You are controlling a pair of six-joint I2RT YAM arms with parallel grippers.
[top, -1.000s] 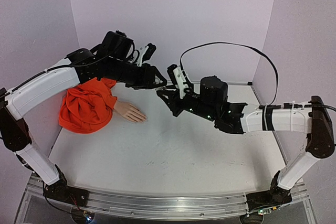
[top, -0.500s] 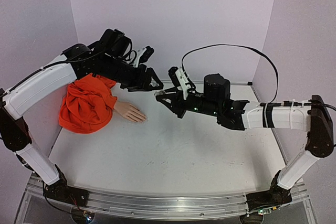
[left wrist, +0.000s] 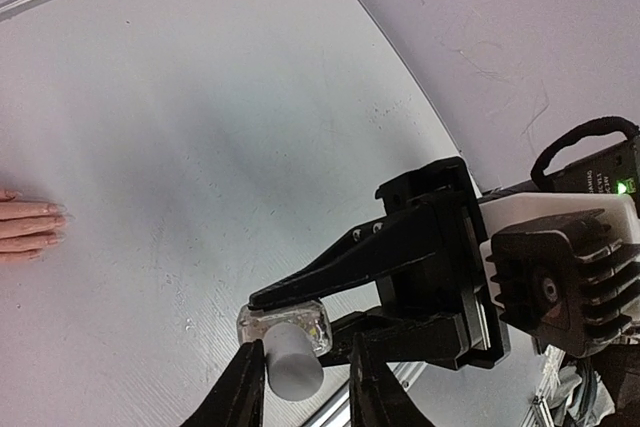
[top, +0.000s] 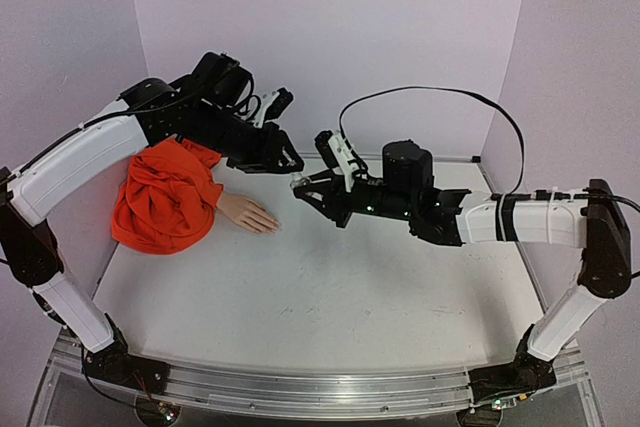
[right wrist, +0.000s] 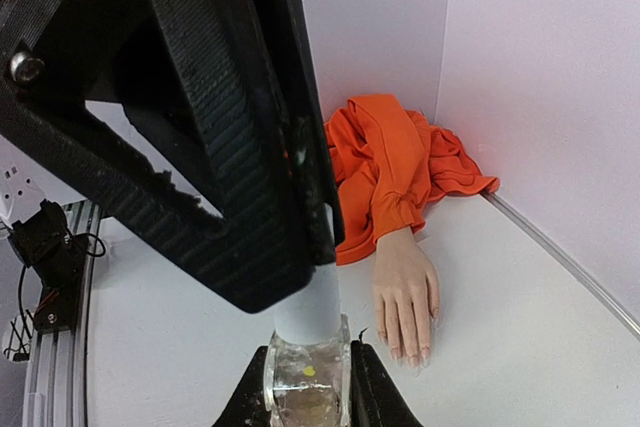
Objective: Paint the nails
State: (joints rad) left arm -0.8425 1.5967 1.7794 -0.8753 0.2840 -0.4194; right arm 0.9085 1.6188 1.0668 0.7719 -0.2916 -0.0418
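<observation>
A small clear bottle (left wrist: 285, 325) is clenched between the jaws of the right gripper (right wrist: 305, 397) and held above the surface (top: 330, 287). Its grey cap (right wrist: 305, 312) is straddled by the jaws of the left gripper (left wrist: 305, 392), which appear released: one finger is seen against the cap, the other just apart.

The nails (right wrist: 410, 355) are found on the mannequin hand (top: 248, 214), laid flat at the left beside its orange sleeve (top: 165, 202), well apart from the bottle.

If the cap is gripped off-centre or twisted hard, the bottle could be wrenched from the right jaws and dropped. Were it tilted once opened, its contents could be spilled.

No brand or label can be read on the bottle. Small print on the right arm's housing is too small to be made out.
</observation>
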